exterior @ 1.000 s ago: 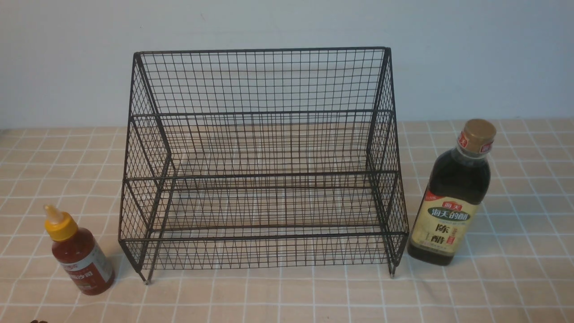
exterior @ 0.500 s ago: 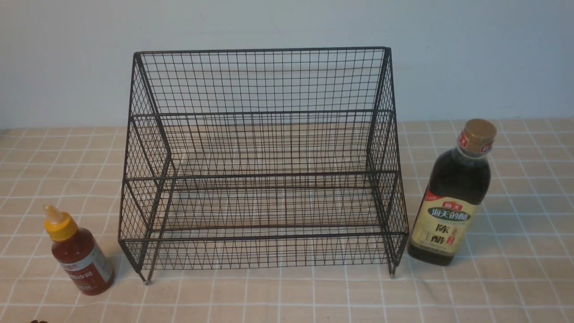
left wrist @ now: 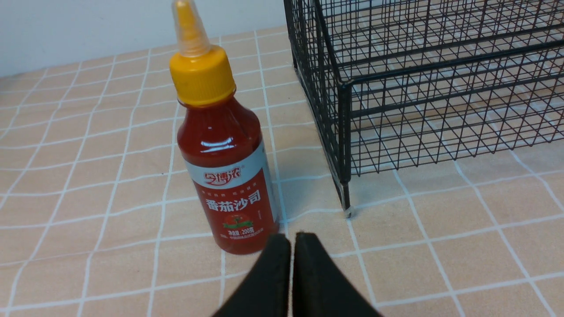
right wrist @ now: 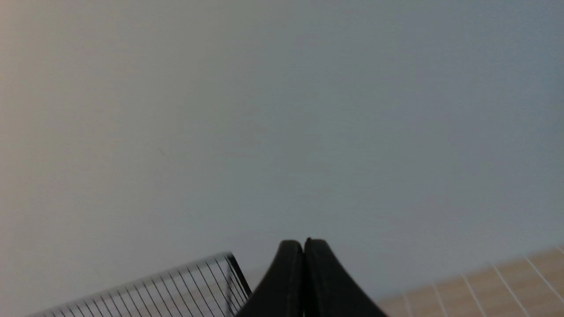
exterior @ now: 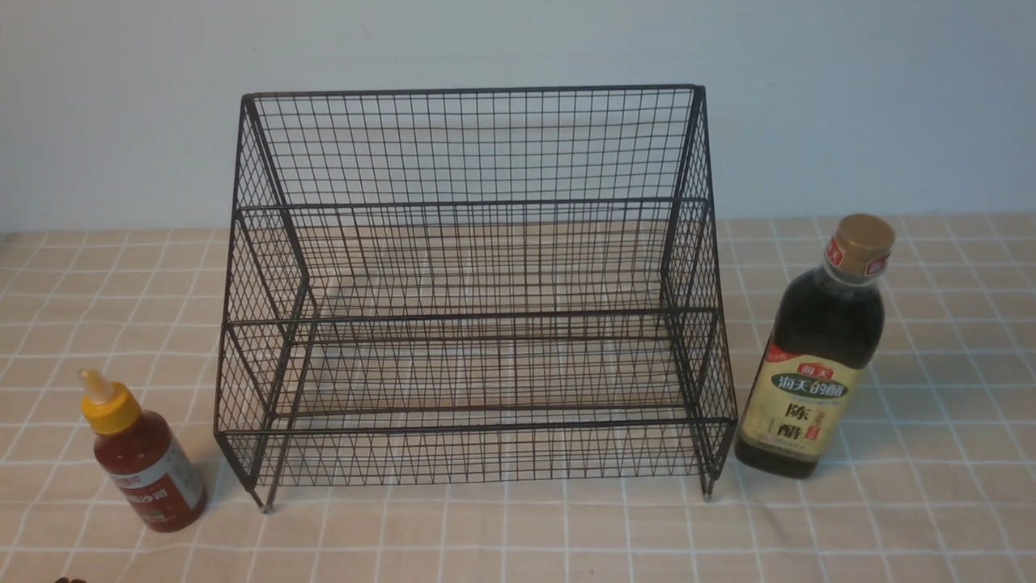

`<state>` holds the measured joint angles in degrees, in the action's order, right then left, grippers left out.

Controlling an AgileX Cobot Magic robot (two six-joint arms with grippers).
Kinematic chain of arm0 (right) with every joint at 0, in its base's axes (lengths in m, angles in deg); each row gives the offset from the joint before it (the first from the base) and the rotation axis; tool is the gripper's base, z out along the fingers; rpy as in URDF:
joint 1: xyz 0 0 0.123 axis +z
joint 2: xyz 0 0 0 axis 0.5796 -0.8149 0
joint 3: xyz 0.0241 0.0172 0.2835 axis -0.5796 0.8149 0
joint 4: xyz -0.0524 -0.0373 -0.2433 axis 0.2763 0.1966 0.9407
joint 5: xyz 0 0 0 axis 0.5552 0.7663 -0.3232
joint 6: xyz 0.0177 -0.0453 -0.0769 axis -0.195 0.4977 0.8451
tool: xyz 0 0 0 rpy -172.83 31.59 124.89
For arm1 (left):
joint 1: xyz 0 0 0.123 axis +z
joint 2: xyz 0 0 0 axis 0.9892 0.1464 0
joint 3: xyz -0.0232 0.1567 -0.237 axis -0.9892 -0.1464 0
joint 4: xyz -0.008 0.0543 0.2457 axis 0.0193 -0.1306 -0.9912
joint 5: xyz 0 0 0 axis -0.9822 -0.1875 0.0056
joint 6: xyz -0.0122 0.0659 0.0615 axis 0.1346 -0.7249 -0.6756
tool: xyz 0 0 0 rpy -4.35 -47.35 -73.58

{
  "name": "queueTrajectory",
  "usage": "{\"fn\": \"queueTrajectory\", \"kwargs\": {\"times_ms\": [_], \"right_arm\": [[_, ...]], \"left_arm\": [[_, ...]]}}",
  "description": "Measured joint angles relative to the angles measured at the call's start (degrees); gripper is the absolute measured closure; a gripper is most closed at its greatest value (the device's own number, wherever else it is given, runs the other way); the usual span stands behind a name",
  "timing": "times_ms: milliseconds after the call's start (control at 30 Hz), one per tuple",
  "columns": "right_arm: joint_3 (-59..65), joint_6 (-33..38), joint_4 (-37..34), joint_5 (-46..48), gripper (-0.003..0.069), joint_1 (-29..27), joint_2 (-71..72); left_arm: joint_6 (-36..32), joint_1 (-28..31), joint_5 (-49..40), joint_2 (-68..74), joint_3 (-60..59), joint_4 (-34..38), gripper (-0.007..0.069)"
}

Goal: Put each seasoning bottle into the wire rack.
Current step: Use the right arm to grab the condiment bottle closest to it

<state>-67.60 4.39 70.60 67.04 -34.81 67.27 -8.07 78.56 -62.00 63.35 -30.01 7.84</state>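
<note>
The wire rack [exterior: 477, 314] is sitting on the desk [exterior: 931, 502]. The short red-sauce bottle [exterior: 146, 470] is standing upright by its near-left foot, outside it. The tall dark-liquid bottle [exterior: 813, 364] is standing just beside its right side. The left claw [left wrist: 291, 240] is hovering near the short bottle, tips pressed together - the right claw [right wrist: 304, 246], likewise pressed together, is facing the wall [right wrist: 308, 110].

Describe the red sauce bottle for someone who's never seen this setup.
Find the big black wire rack, centre. Just off its front left foot stands the red sauce bottle. It is short, with a yellow nozzle cap, unlike the tall dark bottle on the rack's right.
</note>
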Motion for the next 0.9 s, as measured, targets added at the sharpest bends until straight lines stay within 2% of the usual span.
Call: {"fn": "queueTrajectory", "kwargs": {"times_ms": [33,100,167,267,400,567,600,667,733,833,900], "right_arm": [[-0.95,0.63,-0.08,0.0,0.0673,0.0,0.0],[-12.64,9.84,-3.0,17.6,0.0673,0.0,-11.45],[-21.05,16.8,-7.01,30.58,0.0673,0.0,-21.53],[-29.24,20.33,-11.17,36.77,0.0671,0.0,-31.08],[-36.28,21.35,-13.83,37.9,0.0644,0.11,-40.29],[-42.06,22.28,-14.93,37.9,0.0529,4.28,-50.46],[-42.91,22.36,-14.35,37.91,0.0483,7.03,-52.89],[-43.13,22.36,-13.17,37.91,0.0445,8.63,-54.51],[-43.3,21.35,-8.43,38.03,0.0342,12.58,-58.2],[-43.3,17.73,-4.27,38.03,0.0225,15.02,-61.79],[-43.3,17.0,-3.18,38.03,0.0183,15.49,-63.09]], "left_arm": [[0.0,0.0,0.0,0.0,0.0,0.0,0.0631],[0.0,0.0,0.0,0.0,0.0,0.0,0.0631],[0.0,0.0,0.0,0.0,0.0,0.0,0.0631],[0.0,0.0,0.0,0.0,0.0,0.0,0.0631],[0.0,0.0,0.0,0.0,0.0,0.0,0.0631],[0.0,0.0,0.0,0.0,0.0,0.0,0.0631],[0.0,0.0,0.0,0.0,0.0,0.0,0.0631],[0.0,0.0,0.0,0.0,0.0,0.0,0.0631],[0.0,0.0,0.0,0.0,0.0,0.0,0.0631],[0.0,0.0,0.0,0.0,0.0,0.0,0.0631],[0.0,0.0,0.0,0.0,0.0,0.0,0.0631]]}}
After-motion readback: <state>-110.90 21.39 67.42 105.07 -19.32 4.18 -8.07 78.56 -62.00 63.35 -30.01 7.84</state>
